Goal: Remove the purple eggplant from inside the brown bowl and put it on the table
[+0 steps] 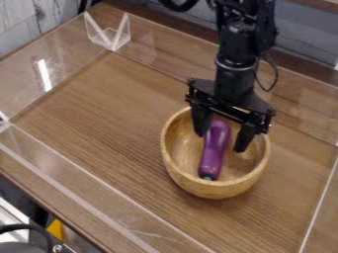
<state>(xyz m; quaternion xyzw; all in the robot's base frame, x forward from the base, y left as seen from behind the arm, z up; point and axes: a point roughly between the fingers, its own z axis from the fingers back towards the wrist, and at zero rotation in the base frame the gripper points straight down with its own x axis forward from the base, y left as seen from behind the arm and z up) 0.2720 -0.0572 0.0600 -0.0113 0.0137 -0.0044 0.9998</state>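
The purple eggplant (212, 150) lies lengthwise inside the brown bowl (180, 163), its teal stem tip toward the near rim. The bowl sits on the wood-grain table (106, 109) at the right. My black gripper (223, 127) hangs straight down over the bowl's far half, open, with one finger on each side of the eggplant's upper end. The fingertips reach below the rim. I cannot tell whether they touch the eggplant.
Clear acrylic walls (40, 69) run around the table's edges, with a folded clear piece (106, 32) at the far left corner. Bare tabletop stretches to the left of the bowl. A dark cable hangs beside the arm (235, 40).
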